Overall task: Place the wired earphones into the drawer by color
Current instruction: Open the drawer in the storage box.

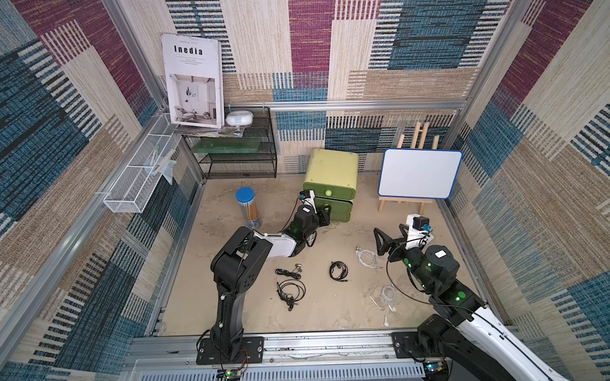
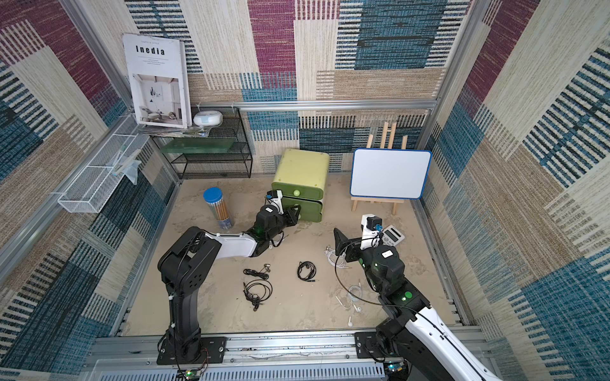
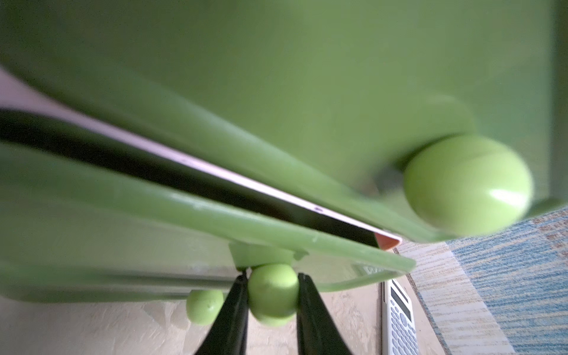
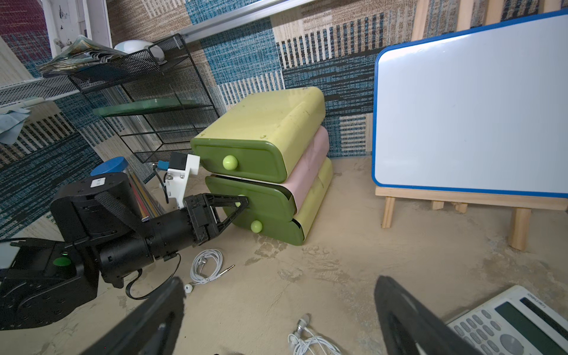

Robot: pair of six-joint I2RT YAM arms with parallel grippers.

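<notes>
1. Here, in both top views, thin coiled black earphones (image 1: pixel 338 271) and white earphones (image 1: pixel 367 258) lie loose on the sandy tabletop (image 1: pixel 330 313), none stowed yet.
2. Left wrist: the left gripper (image 3: pixel 273 278) pinches the glossy round knob (image 3: pixel 273 299) of the middle drawer (image 3: pixel 92 233); pull straight and level.
3. Right wrist: the right gripper (image 4: pixel 280 282) gapes wide above white earphones.

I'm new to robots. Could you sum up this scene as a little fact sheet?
Left gripper: shut on the middle drawer knob
Right gripper: open, by a white earphone set
Drawer unit: green, three drawers stacked
Black earphones: three sets on the table
White earphones: three sets on the table
</notes>
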